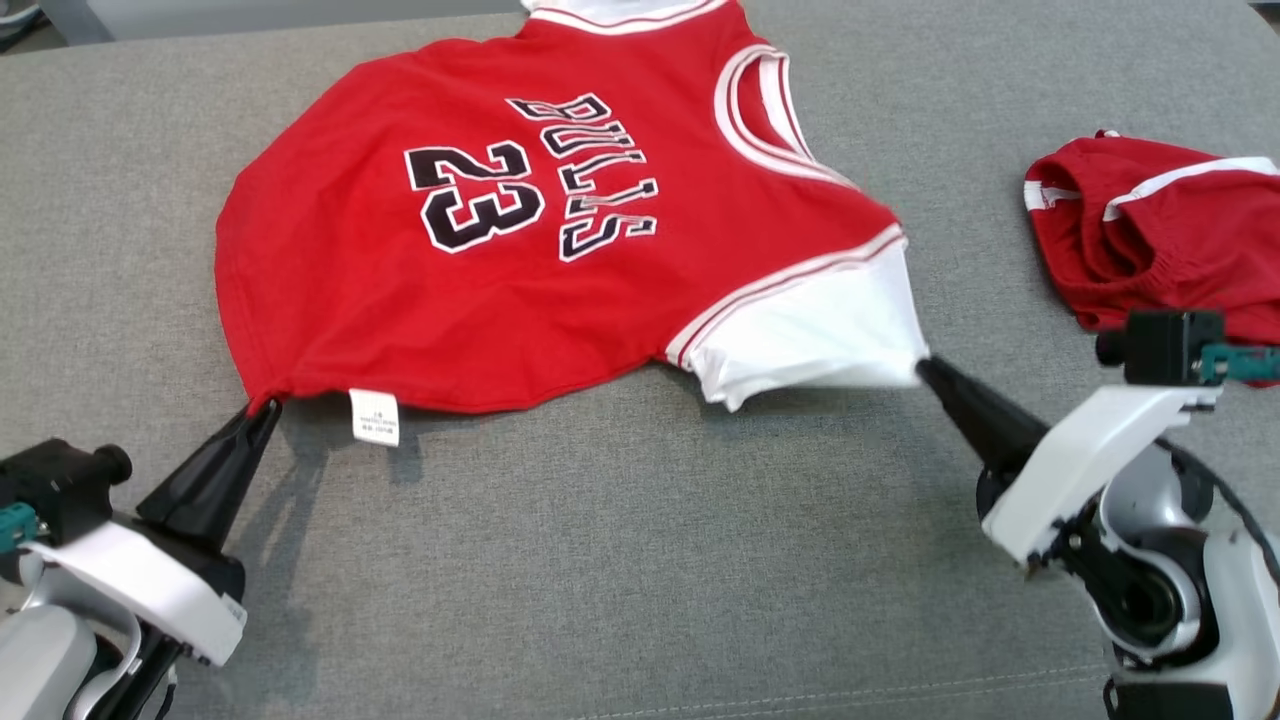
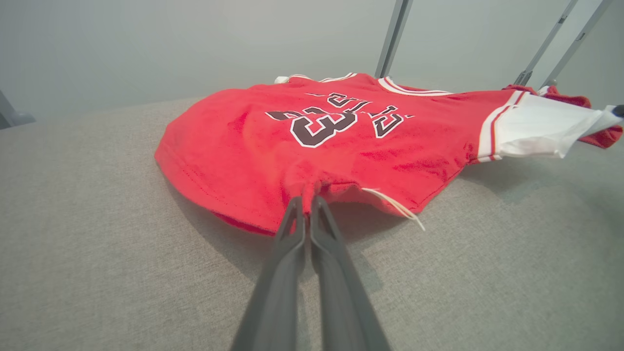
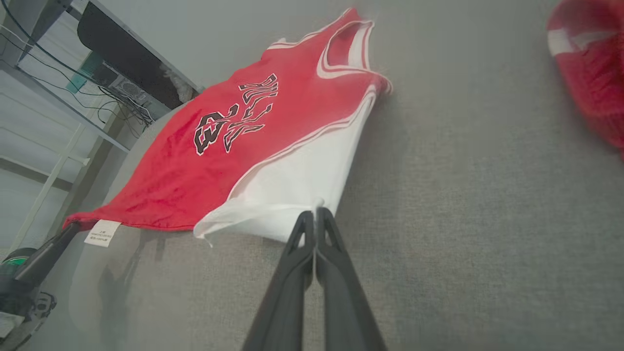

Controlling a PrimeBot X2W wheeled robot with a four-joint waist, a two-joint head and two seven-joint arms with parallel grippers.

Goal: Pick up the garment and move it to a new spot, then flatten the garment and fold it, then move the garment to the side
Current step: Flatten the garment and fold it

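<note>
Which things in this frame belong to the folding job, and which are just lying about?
Belong to the job:
- red jersey, spread on the grey surface
- left gripper, shut on its red hem corner
- right gripper, shut on its white sleeve

Lying about:
- crumpled red garment, apart from the jersey, on the robot's right

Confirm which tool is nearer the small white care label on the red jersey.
Left. Left tool pinches the hem beside the white label; right tool grips the white sleeve, farther off.

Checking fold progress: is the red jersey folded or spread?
Spread, not folded: the jersey lies open, number showing, left gripper and right gripper pinching its edges.
</note>
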